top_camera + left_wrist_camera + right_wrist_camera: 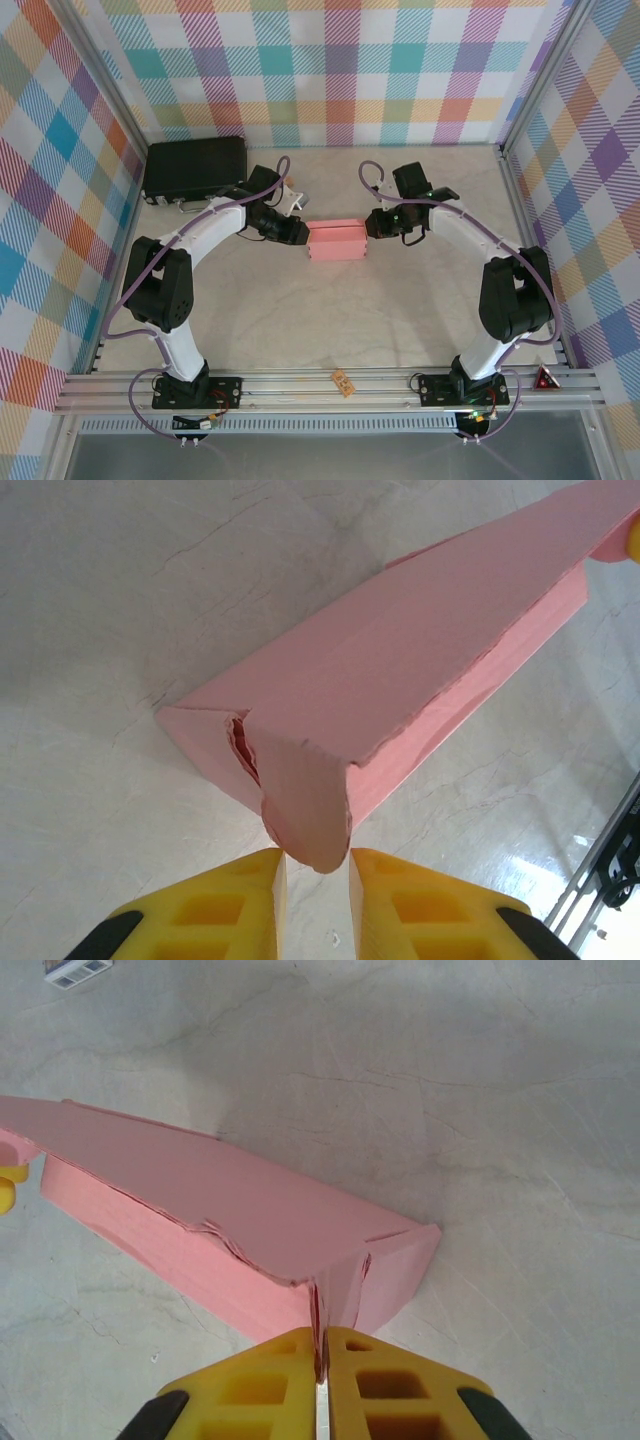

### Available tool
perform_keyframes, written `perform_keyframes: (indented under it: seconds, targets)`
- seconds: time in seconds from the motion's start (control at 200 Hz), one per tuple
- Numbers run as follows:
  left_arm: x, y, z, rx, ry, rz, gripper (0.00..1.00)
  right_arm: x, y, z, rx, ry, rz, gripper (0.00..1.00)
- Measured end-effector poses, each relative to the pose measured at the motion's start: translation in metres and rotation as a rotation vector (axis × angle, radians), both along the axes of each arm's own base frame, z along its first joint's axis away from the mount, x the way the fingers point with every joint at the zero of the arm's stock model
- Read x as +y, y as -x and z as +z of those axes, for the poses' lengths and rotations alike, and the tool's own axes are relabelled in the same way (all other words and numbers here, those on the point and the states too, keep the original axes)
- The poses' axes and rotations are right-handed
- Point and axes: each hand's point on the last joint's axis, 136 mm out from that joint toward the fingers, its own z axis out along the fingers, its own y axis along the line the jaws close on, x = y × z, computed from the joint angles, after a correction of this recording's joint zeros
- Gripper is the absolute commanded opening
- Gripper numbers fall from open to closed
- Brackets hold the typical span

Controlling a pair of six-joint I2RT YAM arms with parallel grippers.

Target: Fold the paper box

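The salmon-pink paper box [337,240] lies mid-table as a long shallow folded shape, its lid creased and frayed along one edge. My left gripper [300,232] is at its left end. In the left wrist view the rounded end flap [310,810] hangs down toward the left gripper [317,865], whose yellow fingers are partly shut; the flap's tip fills the gap between them, and it is pinched. My right gripper [372,225] is at the right end. In the right wrist view the right gripper [321,1345] is shut on the box's folded end flap [340,1285].
A black hard case [195,167] sits at the back left by the wall. A small orange piece [342,381] lies on the front rail and a red triangle [545,377] at the front right. Checked walls enclose three sides.
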Motion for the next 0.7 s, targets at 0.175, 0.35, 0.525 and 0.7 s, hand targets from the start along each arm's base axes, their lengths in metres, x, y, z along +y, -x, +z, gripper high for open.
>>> perform_keyframes:
  seconds: [0.175, 0.35, 0.525, 0.7]
  targets:
    - [0.0004, -0.0004, -0.0017, 0.002, -0.005, 0.002, 0.23, 0.0011, -0.0007, 0.0026, 0.002, -0.003, 0.002, 0.11]
    - [0.0005, -0.0006, -0.0085, 0.015, -0.014, 0.002, 0.23, 0.0019, 0.0006, -0.0023, 0.022, -0.003, 0.006, 0.11]
    - [0.0004, -0.0007, -0.0094, 0.017, -0.017, 0.002, 0.23, 0.0036, -0.0004, -0.0049, 0.032, -0.006, 0.009, 0.12]
    - [0.0005, -0.0007, -0.0095, 0.017, -0.018, 0.002, 0.23, 0.0034, -0.0001, -0.0041, 0.034, -0.005, 0.009, 0.11]
